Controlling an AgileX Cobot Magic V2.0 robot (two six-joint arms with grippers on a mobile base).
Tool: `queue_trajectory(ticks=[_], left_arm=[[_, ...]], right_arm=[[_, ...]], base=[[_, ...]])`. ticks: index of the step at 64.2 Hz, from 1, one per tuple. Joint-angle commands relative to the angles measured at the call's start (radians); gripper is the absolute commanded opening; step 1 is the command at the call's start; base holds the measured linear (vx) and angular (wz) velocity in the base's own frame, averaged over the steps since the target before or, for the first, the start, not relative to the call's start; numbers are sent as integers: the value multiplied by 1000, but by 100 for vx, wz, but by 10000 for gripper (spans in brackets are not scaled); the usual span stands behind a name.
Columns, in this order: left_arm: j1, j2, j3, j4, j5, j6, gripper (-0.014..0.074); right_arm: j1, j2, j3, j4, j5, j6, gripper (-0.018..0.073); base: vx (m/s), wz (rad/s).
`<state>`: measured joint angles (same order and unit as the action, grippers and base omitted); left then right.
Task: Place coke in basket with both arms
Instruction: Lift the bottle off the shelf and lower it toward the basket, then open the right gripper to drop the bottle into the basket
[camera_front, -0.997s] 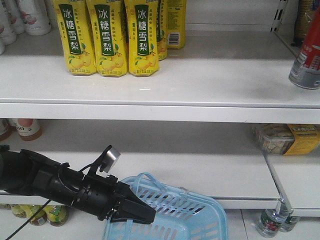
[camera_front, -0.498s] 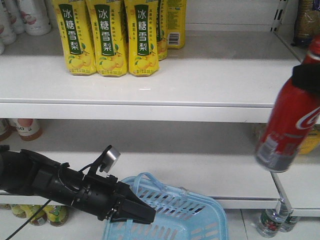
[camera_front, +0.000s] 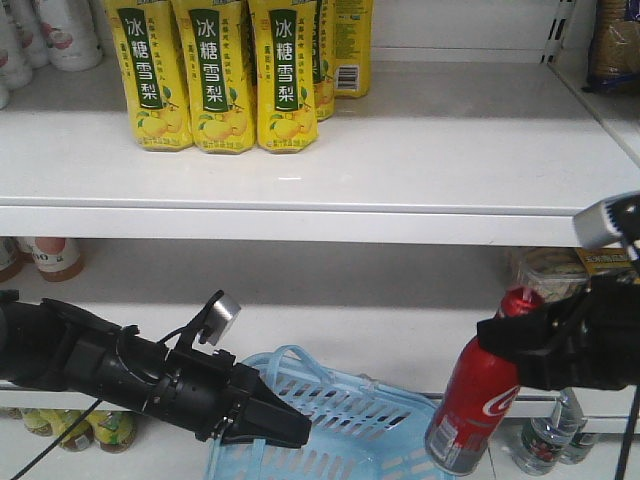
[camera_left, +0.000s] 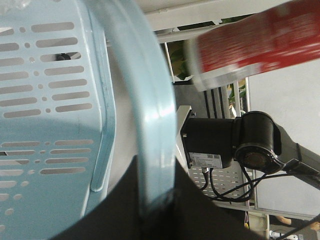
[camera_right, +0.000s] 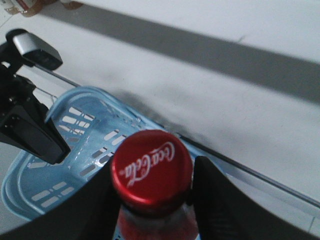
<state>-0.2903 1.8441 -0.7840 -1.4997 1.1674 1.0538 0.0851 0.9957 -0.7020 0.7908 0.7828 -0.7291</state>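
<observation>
At the lower right of the front view, the right hand (camera_front: 512, 340) is gripping the coke (camera_front: 473, 405) by its neck, just under the red cap, with its black fingers (camera_right: 225, 205) closed against either side. The coke is hanging clear of the shelves and is leaning, cap up and to the right, silver base down and to the left. That base is hovering at the right-hand corner of the basket (camera_front: 345, 405); whether it is touching the rim cannot be told. Seen from the right wrist, the cap of the coke (camera_right: 151, 167) is filling the lower centre, and the basket (camera_right: 35, 185) is lying below and to the left with its slotted inside showing. The left hand (camera_front: 288, 430) is reaching in from the left and is sitting at the basket's near left edge. From the left wrist, the loop handle (camera_left: 155, 115) is running down into the dark jaws, which are closed around it (the contact itself is in shadow, but no gap is showing). The coke (camera_left: 260, 42) is appearing there as a blurred red shape at upper right, apart from the basket (camera_left: 50, 100). A small grey box (camera_front: 222, 312) is standing up from the left wrist. Behind, the white upper shelf (camera_front: 420, 160) is carrying yellow bottles (camera_front: 215, 75), well apart from both hands.
</observation>
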Motion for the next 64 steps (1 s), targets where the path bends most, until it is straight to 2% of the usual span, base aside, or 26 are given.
queue_trajectory(ticks=[1,11,17,29,35,39,53,64], left_arm=[[-2,-48,-21,-69,66,27,-8],[-2,-48,-21,-69,66,27,-8],[-2,-48,-21,-69,66,27,-8],[-2,-48,-21,-69,66,27,-8],[-2,-48,-21,-69,66,27,-8],[-2,-48,-21,-69,66,27,-8],[-2,-48,-21,-69,66,27,-8],[-2,-48,-21,-69,66,27,-8]], right_arm=[[-4,28,23,188,-77,-122,-5],[-3,114,94,382,-87,-273,-5],[17,175,114,435,-76,-357,-5],[196,314,114,452,-181,-495,-5],[276,389,114,454,-296,-493,-1],[299,430,114,455,-348,-487,3],[309,550,114,464,-375,-487,73],[309,595,114,462,-370,-458,202]], base=[[0,0],[0,0],[0,0],[0,0],[0,0],[0,0],[0,0],[0,0]])
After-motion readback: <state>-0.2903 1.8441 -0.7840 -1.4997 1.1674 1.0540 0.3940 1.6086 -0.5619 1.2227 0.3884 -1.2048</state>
